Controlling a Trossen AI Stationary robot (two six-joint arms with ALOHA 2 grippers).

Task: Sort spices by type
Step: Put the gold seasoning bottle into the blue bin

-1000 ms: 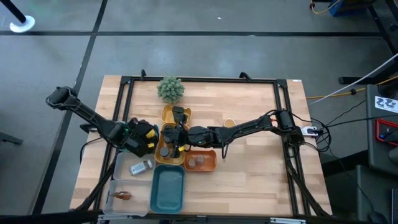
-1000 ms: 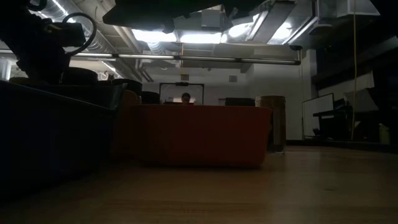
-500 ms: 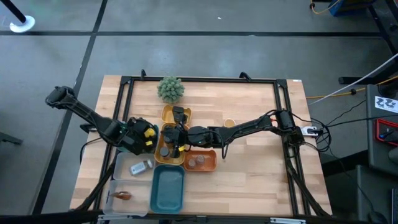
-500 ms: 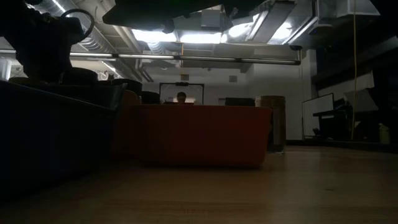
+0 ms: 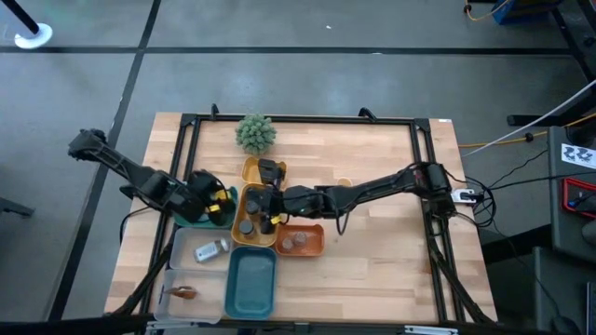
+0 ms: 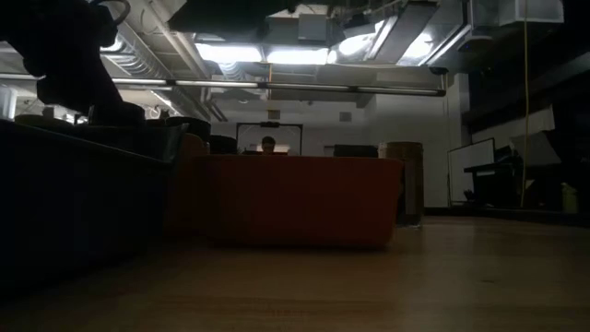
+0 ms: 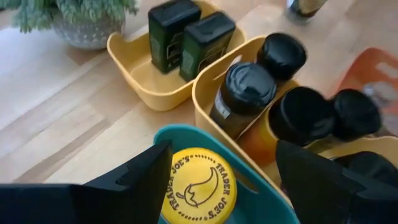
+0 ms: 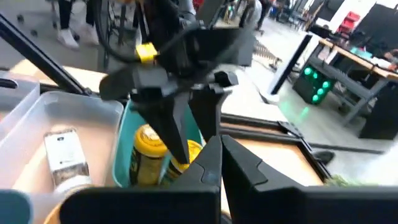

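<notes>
On the wooden table (image 5: 391, 261), the spread left hand (image 7: 224, 180) hovers above a yellow-capped jar (image 7: 198, 185), not touching.

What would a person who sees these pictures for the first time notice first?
Probably the cluster of coloured trays near the table's middle, where both arms meet: the left pincer stands open above a yellow-capped jar in a small teal tray. Beside it, a yellow tray holds dark-capped bottles, and the shut right pincer reaches over it. At the table's far edge stands a fuzzy green plant.
</notes>
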